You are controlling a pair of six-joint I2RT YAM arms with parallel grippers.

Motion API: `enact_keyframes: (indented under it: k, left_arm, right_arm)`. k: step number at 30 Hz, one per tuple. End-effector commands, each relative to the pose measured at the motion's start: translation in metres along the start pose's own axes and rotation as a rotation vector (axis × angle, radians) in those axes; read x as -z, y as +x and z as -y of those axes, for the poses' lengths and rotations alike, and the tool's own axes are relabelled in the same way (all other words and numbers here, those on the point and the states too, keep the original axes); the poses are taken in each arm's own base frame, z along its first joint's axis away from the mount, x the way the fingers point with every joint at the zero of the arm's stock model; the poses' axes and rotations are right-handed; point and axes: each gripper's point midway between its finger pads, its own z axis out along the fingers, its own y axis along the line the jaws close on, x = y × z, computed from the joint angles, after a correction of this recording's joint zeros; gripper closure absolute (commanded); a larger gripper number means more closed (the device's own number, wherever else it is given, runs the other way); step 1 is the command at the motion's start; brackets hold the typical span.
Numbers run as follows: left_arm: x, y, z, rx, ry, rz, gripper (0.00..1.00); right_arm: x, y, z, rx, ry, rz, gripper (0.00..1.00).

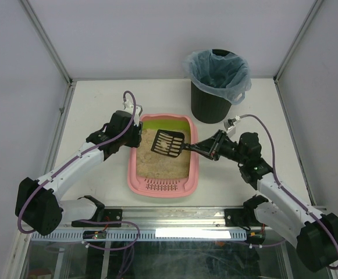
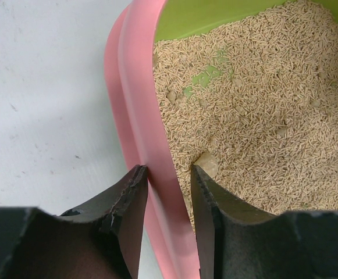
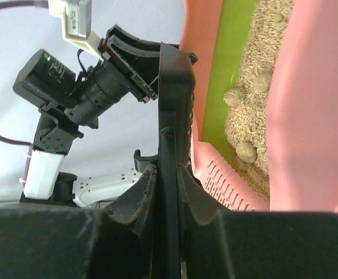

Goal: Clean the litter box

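Left wrist view: left gripper (image 2: 167,171) stands part open, astride the left wall of the litter box (image 2: 131,87). One finger is outside on the pink rim, the other inside against the litter (image 2: 262,104). Both touch the wall, so the wall is gripped.

Right gripper (image 3: 167,174): closed tight on the black handle of the scoop (image 1: 169,142). The scoop head hangs over the far half of the box with pale litter lying in it. Clumps (image 3: 234,96) sit on the litter near the green inner wall.

The box lies mid-table between the arms, slotted end toward the bases. A black bin (image 1: 212,107) with a blue bag (image 1: 218,70) stands off its far right corner, apart.

The table (image 1: 99,104) is matte white with faint specks. White wall panels (image 1: 17,58) enclose three sides, with metal posts (image 1: 46,40) at the corners.
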Motion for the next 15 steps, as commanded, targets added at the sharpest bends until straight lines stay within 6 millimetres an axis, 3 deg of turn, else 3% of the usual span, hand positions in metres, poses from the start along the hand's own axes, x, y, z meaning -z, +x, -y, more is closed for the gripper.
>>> enact_keyframes:
  k: [1, 6, 15]
  left_arm:
    - [-0.001, -0.010, 0.017, -0.008, 0.077, 0.026, 0.65]
    - [0.002, -0.010, 0.015, -0.007, 0.068, 0.033, 0.64]
    - [0.003, -0.010, 0.017, -0.004, 0.079, 0.036, 0.65]
  right_arm:
    - [0.008, -0.023, -0.036, 0.054, -0.073, 0.106, 1.00]
    - [0.003, -0.054, -0.070, 0.120, -0.025, 0.154, 1.00]
    - [0.019, -0.163, -0.127, 0.129, -0.038, 0.408, 1.00]
